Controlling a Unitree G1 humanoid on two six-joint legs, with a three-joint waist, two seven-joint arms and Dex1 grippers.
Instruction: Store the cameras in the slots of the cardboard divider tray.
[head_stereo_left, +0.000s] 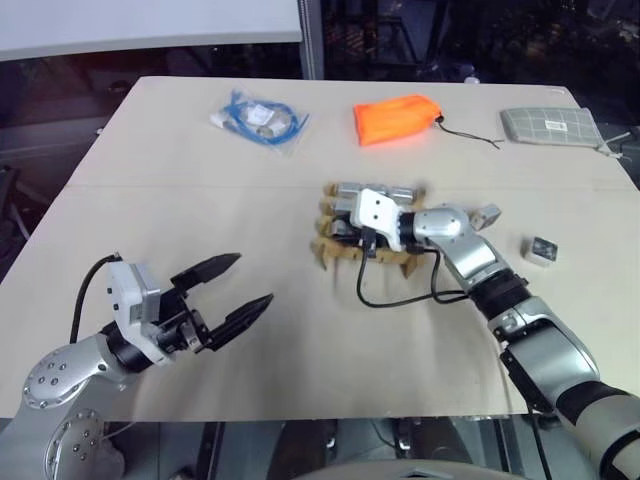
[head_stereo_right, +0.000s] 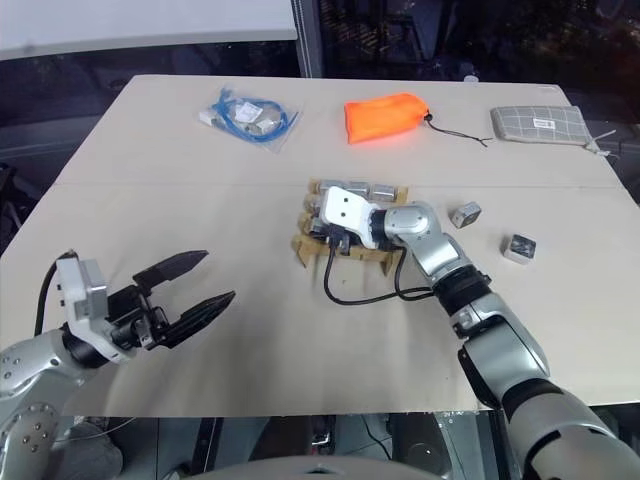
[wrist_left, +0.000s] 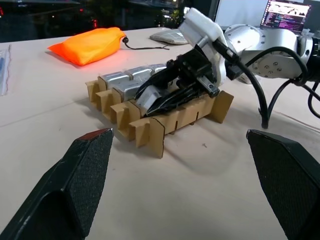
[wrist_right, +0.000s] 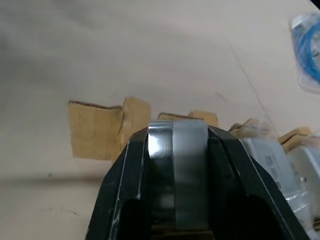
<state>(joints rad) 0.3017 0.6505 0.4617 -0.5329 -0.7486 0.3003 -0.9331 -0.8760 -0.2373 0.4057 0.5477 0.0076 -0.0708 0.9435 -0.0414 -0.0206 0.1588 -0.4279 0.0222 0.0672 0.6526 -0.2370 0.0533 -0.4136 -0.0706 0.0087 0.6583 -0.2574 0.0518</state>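
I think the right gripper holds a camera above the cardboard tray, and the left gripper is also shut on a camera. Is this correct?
Not quite. The left gripper is open and holds nothing, as the left eye view shows. The right gripper does hold a camera over the cardboard tray.

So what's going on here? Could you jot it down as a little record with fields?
Right gripper: shut on a camera, over the cardboard divider tray
Left gripper: open, holding nothing, apart from the tray
Tray: several cameras already in its slots
Loose cameras: two on the table
Far side: orange pouch, grey checked pouch, bag of blue cable
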